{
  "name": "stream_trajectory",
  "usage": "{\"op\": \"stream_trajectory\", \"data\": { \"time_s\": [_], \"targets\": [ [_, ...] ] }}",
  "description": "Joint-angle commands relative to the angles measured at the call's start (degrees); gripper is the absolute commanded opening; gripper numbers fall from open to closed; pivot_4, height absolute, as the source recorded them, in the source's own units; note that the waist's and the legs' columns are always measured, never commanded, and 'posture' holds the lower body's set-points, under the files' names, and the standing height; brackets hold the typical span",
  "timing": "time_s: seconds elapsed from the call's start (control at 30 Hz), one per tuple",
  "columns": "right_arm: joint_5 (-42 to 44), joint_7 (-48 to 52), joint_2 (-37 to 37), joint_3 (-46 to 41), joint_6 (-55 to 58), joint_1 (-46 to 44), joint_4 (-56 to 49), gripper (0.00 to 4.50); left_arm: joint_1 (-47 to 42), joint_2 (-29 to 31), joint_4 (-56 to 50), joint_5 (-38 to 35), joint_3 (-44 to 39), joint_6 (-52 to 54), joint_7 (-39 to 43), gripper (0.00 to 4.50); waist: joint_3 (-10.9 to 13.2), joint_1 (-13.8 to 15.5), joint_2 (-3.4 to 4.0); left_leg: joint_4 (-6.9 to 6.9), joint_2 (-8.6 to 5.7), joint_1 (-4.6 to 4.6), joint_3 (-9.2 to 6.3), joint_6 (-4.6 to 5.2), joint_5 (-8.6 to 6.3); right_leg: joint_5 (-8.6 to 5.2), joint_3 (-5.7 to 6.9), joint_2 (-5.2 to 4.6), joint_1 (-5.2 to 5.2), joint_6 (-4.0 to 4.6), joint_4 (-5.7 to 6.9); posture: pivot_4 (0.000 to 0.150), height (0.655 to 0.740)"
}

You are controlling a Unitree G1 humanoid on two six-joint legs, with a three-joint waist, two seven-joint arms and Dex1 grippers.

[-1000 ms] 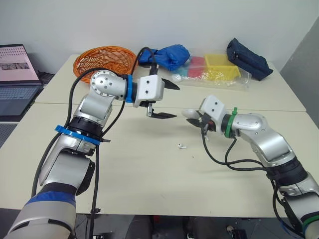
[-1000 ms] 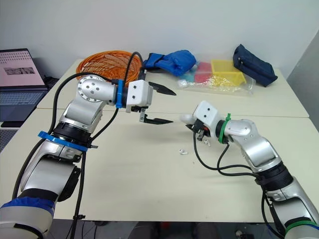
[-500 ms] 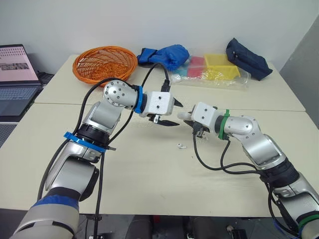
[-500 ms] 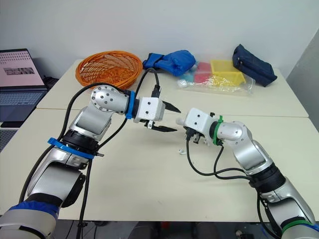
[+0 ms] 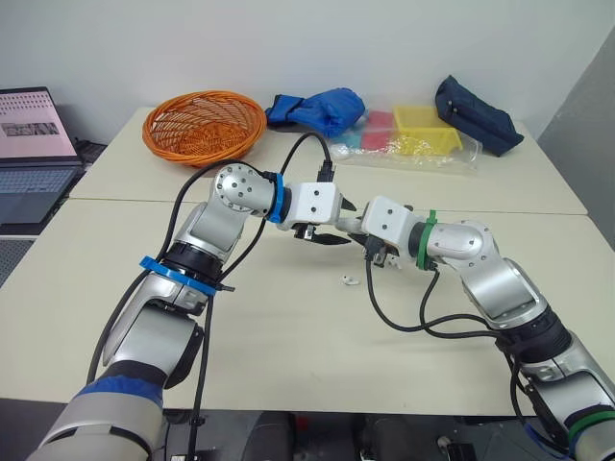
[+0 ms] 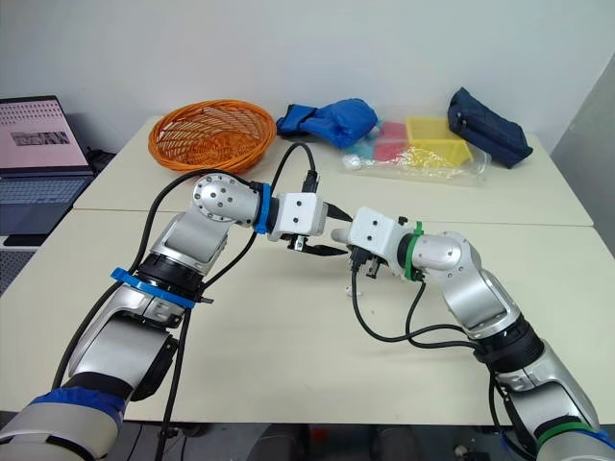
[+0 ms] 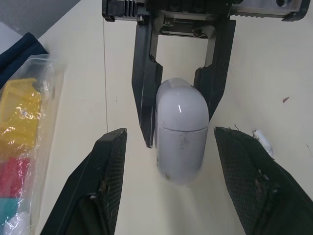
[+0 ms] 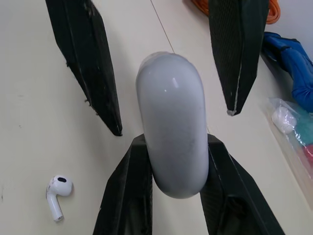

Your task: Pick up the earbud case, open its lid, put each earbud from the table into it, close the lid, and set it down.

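Your right gripper [image 8: 174, 147] pinched the earbud case [image 8: 168, 98]. Your left gripper [image 7: 171, 134] gaped wide around its free end; you needed to nip only the lid.

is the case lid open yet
No, the earbud case held in the right gripper shows a closed seam, and the left gripper sits open on either side of it.

Earbud case [image 8: 171, 122] base is hidden between the jaws.
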State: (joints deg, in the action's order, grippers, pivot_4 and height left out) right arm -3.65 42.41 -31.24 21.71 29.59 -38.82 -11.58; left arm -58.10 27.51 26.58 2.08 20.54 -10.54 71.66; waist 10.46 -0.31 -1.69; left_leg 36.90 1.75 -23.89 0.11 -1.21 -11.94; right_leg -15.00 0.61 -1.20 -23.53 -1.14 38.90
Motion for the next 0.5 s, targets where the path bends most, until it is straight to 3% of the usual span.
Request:
{"op": "stream_trajectory", "data": {
  "time_s": [0.03,0.13,0.4,0.5],
  "targets": [
    [-0.6,0.2,0.2,-1.3,0.2,-1.3,-2.7,0.92,-1.3,0.0,-1.0,0.0,-1.2,-0.6,-0.4,2.93,0.0,0.0,0.00,0.02,0.00,0.00,-0.01,0.00,0.00,0.01,0.01,0.00,0.00,0.02,0.02,0.150,0.7400],
    [-0.6,0.3,0.3,-1.2,0.3,-1.3,-2.9,0.92,-1.2,0.0,-1.2,-0.2,-1.4,-0.3,-0.2,2.93,0.0,0.0,0.00,0.10,0.00,0.02,-0.01,0.01,0.01,0.06,0.00,0.00,0.01,0.08,0.07,0.150,0.7400],
    [-1.0,1.0,0.5,-1.3,0.4,-1.7,-3.0,0.92,-1.5,0.2,-0.9,0.4,-1.7,0.3,-0.6,0.74,0.0,0.0,0.00,0.07,0.02,0.00,0.00,0.01,0.01,0.06,-0.02,0.02,-0.01,0.08,0.05,0.150,0.7400],
    [-1.1,1.2,0.6,-1.3,0.4,-1.9,-2.9,0.92,-1.6,-0.2,-0.9,0.1,-2.0,0.8,-0.9,0.75,0.0,0.0,0.00,0.07,0.01,0.00,0.00,0.01,0.01,0.06,-0.01,0.02,-0.01,0.08,0.05,0.150,0.7400]
  ]
}}
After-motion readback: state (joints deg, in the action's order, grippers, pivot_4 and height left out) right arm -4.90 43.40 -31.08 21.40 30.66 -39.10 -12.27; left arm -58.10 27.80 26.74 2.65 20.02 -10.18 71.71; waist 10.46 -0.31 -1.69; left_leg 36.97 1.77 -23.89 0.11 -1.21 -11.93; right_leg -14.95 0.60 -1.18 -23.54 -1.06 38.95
